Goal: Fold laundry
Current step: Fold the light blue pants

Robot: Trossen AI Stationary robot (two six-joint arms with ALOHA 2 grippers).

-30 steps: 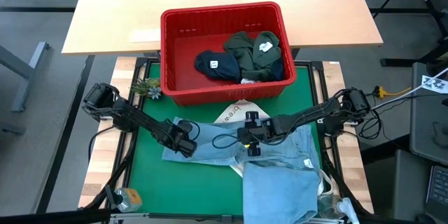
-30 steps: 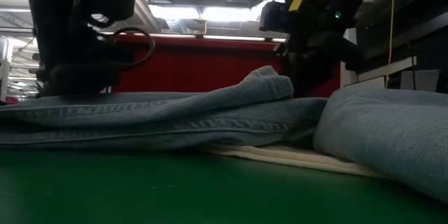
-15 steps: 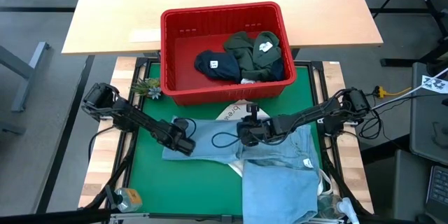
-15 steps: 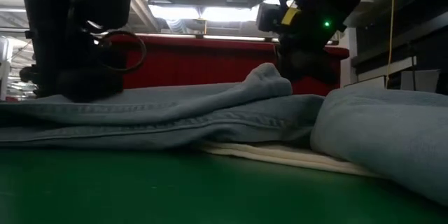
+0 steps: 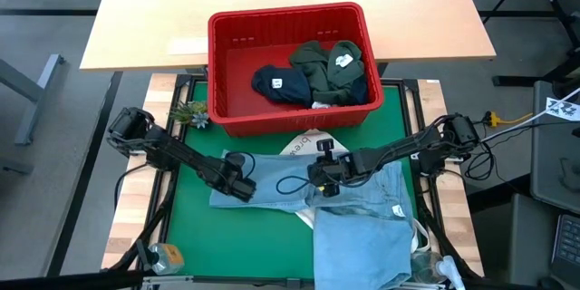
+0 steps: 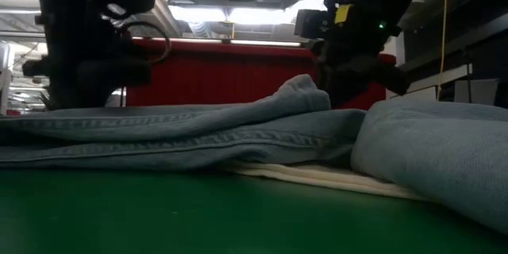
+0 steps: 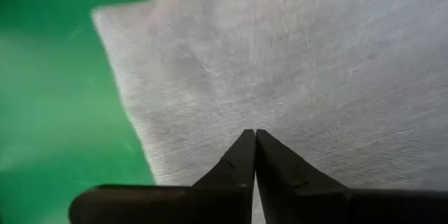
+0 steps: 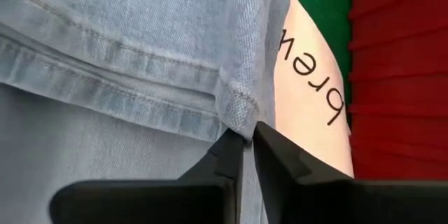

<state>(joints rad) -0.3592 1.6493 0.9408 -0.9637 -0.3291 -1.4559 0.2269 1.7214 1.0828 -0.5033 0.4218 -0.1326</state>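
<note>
Green mat (image 5: 186, 227) lies bare (front left); only the right pincer pinches the denim (image 5: 272, 181).

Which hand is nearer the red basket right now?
The right hand is nearer, pinching the denim hem just in front of the red basket. The left hand sits farther out, shut empty over the denim's left end.

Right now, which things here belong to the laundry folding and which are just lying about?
Part of the job:
- light blue denim garment, pinched by the right gripper only
- navy garment in the basket
- dark olive garment in the basket
- left gripper
- right gripper

Just lying about:
- red basket
- white printed bag under the denim
- small plant
</note>
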